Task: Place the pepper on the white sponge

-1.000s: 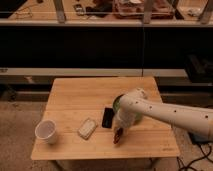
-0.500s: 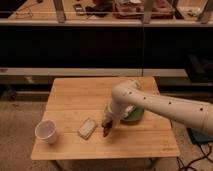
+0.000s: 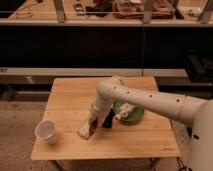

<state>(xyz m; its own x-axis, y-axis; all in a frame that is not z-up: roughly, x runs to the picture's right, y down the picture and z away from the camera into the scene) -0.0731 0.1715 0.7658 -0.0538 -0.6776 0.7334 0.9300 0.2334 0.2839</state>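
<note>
On the counter (image 3: 70, 100) the paper cup (image 3: 46, 132) stands near the front-left corner. To its right lies the white sponge (image 3: 84, 131) — the claw (image 3: 91, 125) sits directly over it with the pepper (image 3: 91, 128). Just right of that stands the block (image 3: 107, 120), and further right the bowl (image 3: 131, 114).

- The white arm (image 3: 150, 100) reached in from the right edge, bent at a rounded joint near the middle of the view;
- its forearm sloped down and to the left;
- the hand (image 3: 91, 125) hung low over the tabletop (image 3: 65, 100), pointing downward.
</note>
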